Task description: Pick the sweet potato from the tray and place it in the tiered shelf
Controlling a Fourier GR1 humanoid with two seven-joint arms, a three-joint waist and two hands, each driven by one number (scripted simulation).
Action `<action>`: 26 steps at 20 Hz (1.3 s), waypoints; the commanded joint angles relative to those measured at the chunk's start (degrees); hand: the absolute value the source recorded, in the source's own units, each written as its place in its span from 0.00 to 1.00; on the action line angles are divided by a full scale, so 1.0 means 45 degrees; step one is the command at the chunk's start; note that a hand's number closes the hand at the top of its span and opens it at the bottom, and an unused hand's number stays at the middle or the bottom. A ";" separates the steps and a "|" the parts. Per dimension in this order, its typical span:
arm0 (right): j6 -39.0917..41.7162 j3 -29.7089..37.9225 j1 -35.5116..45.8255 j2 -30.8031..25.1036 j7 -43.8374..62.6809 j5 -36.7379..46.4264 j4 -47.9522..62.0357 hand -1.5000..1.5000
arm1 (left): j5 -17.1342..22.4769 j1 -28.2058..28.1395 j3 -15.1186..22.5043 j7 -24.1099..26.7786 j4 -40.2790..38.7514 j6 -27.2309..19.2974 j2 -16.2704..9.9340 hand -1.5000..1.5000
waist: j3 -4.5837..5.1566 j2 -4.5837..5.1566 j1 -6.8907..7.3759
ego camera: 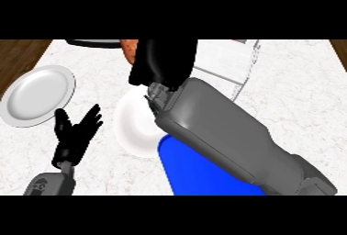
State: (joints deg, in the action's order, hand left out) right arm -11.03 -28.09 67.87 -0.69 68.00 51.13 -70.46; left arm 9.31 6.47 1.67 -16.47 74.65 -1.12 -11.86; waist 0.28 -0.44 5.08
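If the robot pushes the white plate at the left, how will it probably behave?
The white plate looks stiff and smooth, so it would probably slide flat on the marble counter. Being shallow and wide, it seems unlikely to tip.

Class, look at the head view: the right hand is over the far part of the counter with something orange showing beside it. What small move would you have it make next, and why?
Probably carry on rightward toward the shelf. The right hand seems curled on the sweet potato, whose orange edge shows at its left, and the pale shelf lies just to its right. The left hand rests open, fingers up.
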 commanded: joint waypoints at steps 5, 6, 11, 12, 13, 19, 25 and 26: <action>0.0128 0.1574 0.3541 0.0145 0.3259 0.0064 0.2062 1.00 | 0.0141 -0.0510 -0.0279 -0.0337 0.0551 -0.0208 -0.0122 0.50 | -0.0036 0.0027 -0.0384; 0.0025 0.1565 0.4136 0.0145 0.3433 0.0008 0.2607 1.00 | -0.0130 -0.0152 -0.0025 0.0175 0.0192 -0.0273 0.0194 0.50 | -0.0009 0.0097 -0.0352; 0.0102 0.3616 0.5449 -0.0227 0.2183 0.0338 0.3988 1.00 | -0.0044 -0.0026 -0.0361 -0.0042 -0.0021 -0.0501 0.0156 0.50 | -0.0035 0.0125 -0.0812; -0.0123 0.3829 0.5587 -0.0085 0.2089 0.0433 0.4359 1.00 | 0.0114 -0.0741 -0.0494 0.0014 0.0574 -0.0110 -0.0299 0.50 | -0.0041 0.0100 -0.0637; 0.0021 0.4141 0.5926 -0.0214 0.1769 0.0374 0.4845 1.00 | 0.0034 -0.0216 -0.0466 0.0085 0.0237 -0.0225 -0.0119 0.50 | -0.0034 0.0145 -0.0739; -0.0049 0.5280 0.6804 -0.0432 0.0367 0.0336 0.7180 1.00 | 0.0159 -0.1045 -0.0476 0.0188 0.0717 0.0064 -0.0189 0.50 | -0.0035 0.0177 -0.0589; 0.0577 0.6039 0.7035 -0.0987 -0.1444 -0.0185 0.8333 1.00 | 0.0185 -0.0986 -0.0732 0.0486 0.0327 0.0206 -0.0223 0.50 | -0.0042 0.0169 -0.0762; -0.0176 0.5890 0.6869 -0.0542 -0.1606 0.0102 0.8949 1.00 | -0.0261 -0.0633 -0.0253 0.0157 0.0384 -0.0266 0.0186 0.50 | -0.0040 0.0210 -0.0724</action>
State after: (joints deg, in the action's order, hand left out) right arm -11.37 -2.96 97.10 -3.65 60.46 51.44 -35.32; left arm 9.29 3.74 -0.63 -15.18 76.82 -1.54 -12.16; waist 0.01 0.31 1.67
